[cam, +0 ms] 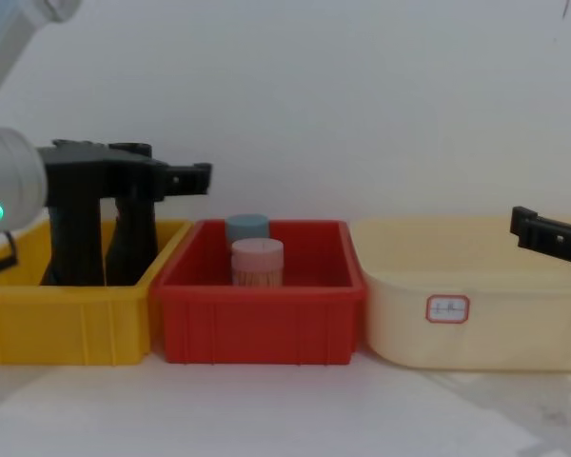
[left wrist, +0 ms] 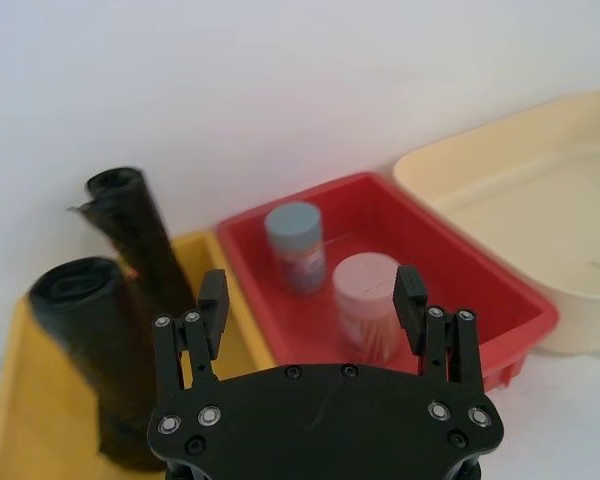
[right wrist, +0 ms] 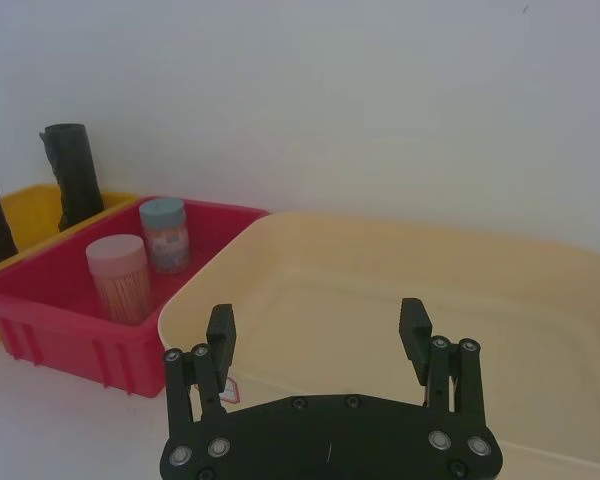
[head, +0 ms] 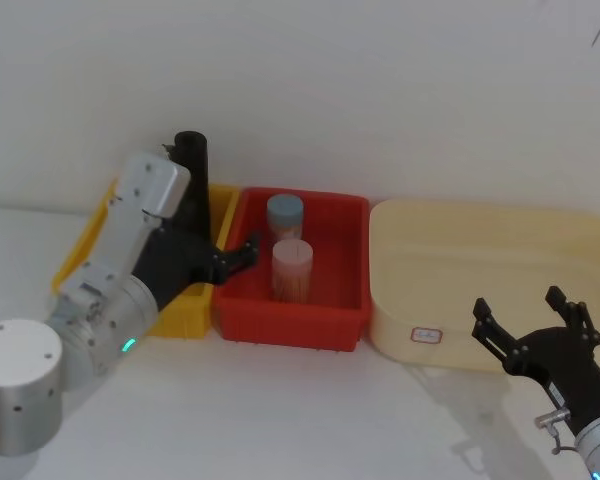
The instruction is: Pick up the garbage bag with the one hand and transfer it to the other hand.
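The garbage bag (left wrist: 88, 350), a smooth black roll, stands upright in the yellow bin (left wrist: 10, 400) and shows beside my left arm in the chest view (cam: 74, 238). My left gripper (left wrist: 311, 300) is open and holds nothing. It hovers over the wall between the yellow and red bins (head: 242, 252), to the right of the bag and apart from it. In the head view my left arm hides the bag. My right gripper (head: 530, 322) is open over the front rim of the cream tub (head: 400, 330), far from the bag.
A second black roll (left wrist: 130, 230) with a ragged flap on top stands behind the bag (head: 192, 160). The red bin (head: 290, 325) holds a blue-lidded jar (head: 285, 212) and a pink jar (head: 291, 268). A white wall rises right behind the bins.
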Motion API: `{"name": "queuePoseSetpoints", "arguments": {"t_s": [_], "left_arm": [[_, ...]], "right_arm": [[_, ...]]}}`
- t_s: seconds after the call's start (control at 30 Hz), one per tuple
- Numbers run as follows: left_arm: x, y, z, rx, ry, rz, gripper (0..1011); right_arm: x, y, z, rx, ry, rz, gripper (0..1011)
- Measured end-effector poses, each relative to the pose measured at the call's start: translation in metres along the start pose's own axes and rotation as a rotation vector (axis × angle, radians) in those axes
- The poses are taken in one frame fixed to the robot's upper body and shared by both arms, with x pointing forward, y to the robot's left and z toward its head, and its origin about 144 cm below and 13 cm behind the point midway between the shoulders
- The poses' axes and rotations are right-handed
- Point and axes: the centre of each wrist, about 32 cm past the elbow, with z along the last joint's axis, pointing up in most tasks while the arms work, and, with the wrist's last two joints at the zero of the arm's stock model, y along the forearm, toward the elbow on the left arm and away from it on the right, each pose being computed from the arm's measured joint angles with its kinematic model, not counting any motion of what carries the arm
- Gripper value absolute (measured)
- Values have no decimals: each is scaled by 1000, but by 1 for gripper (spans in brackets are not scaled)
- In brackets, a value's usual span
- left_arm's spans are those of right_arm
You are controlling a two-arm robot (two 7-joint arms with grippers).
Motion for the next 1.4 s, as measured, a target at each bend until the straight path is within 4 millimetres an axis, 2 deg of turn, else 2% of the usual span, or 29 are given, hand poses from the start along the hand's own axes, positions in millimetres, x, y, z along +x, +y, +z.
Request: {"name": "queuePoseSetpoints", "arguments": {"t_s": [0.3, 0.6, 0.93, 1.4], "left_arm": [[22, 16, 20, 127, -5, 68, 1000], [43, 30, 29, 221, -5, 124, 1000], [60, 39, 28, 285, 34, 156, 1000], [73, 34, 19, 322, 61, 167, 1000]], "right_arm": [[0, 0, 0, 0, 0, 0, 1000], [0, 0, 0, 0, 0, 0, 1000], [0, 0, 0, 0, 0, 0, 1000], [0, 0, 0, 0, 0, 0, 1000]]}}
